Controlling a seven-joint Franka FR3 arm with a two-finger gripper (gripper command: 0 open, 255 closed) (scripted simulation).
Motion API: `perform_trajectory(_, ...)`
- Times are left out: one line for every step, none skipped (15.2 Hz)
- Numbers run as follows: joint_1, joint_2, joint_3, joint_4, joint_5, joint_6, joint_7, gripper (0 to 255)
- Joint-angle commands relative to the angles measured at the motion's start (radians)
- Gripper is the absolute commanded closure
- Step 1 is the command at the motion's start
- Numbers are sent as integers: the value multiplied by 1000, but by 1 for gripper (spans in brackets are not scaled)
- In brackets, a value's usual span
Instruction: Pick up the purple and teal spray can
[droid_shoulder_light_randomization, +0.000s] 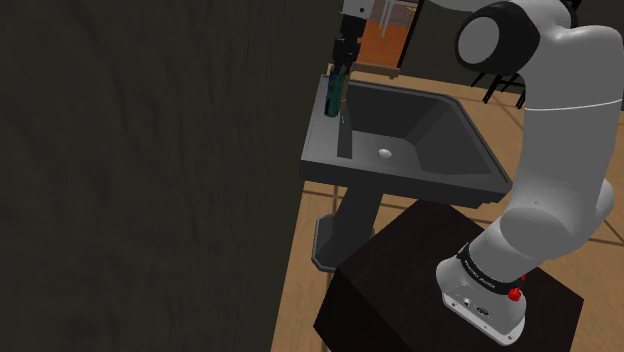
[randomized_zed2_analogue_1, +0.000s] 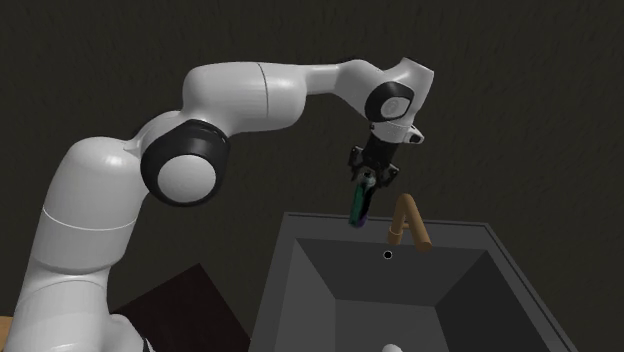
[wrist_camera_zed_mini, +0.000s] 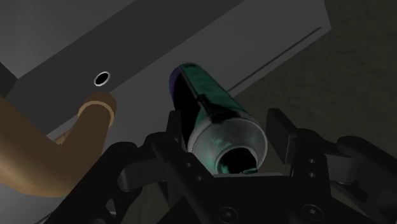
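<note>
the gripper (randomized_zed2_analogue_1: 366, 183) is open around the teal and purple can (randomized_zed2_analogue_1: 360, 205), which stands upright on the sink's (randomized_zed2_analogue_1: 300, 225) back rim, beside the brown tap (randomized_zed2_analogue_1: 410, 222).

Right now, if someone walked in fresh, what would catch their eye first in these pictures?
The big white arm arching over a dark grey pedestal sink draws the eye first. Its black gripper is open around a teal and purple spray can at the sink's back rim, right beside a brown curved faucet.
</note>
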Motion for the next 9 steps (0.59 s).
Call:
perform_trajectory(-3,6,1,40,0,-33,6,255)
perform_trajectory(-4,9,1,59,1,-48,9,255)
perform_trajectory(-6,14,1,80,1,-64,12,255)
perform_trajectory(-8,18,2,101,2,-81,15,255)
perform_trajectory(-9,24,2,124,2,-97,18,255)
perform_trajectory(-12,30,3,148,3,-115,22,255)
perform_trajectory(-14,38,4,173,4,-133,25,255)
perform_trajectory(-14,39,4,177,4,-135,26,255)
perform_trajectory(-14,38,4,177,4,-135,26,255)
